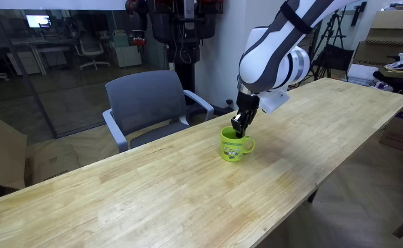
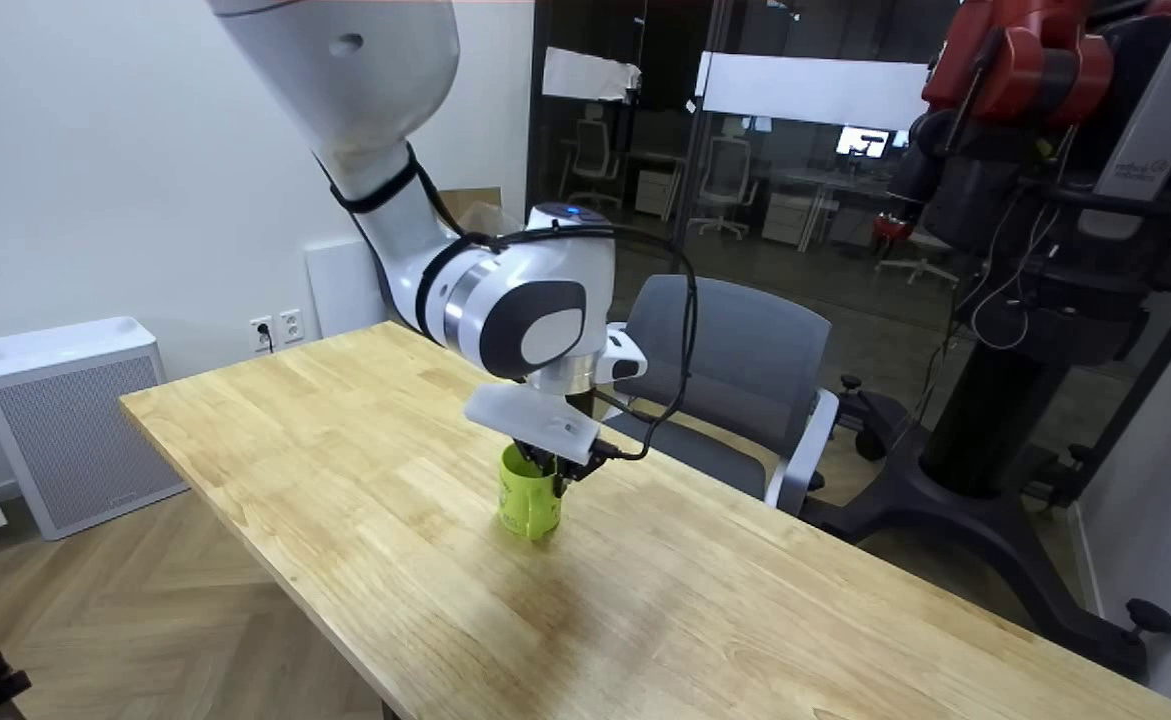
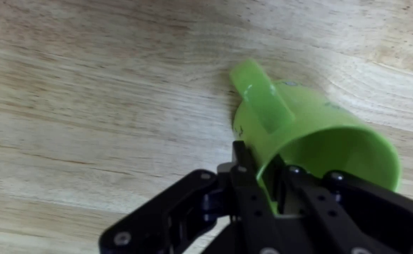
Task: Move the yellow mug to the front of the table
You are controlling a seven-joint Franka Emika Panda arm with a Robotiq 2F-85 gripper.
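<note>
Fingers (image 3: 247, 183) look clamped on the wall of the yellow mug (image 1: 231, 148) near its handle (image 3: 261, 95), mug upright on the counter (image 1: 173, 193) well in from the edges, so I'd watch for swing or slip: off-centre pinch, glossy wall, worse if it's dragged fast.

Above my black tool (image 3: 259, 165), my arm (image 1: 254, 69) is glossy white with dark grey panels (image 2: 503, 335), black straps (image 1: 296, 18) and a silvery ring (image 2: 458, 308). A pale plate (image 2: 530, 418) sits just above the tool, a blue light (image 2: 573, 212) higher; a black cable (image 2: 690, 315) loops down near it. Silvery screws (image 3: 122, 238) dot my tool's links (image 3: 160, 208).
</note>
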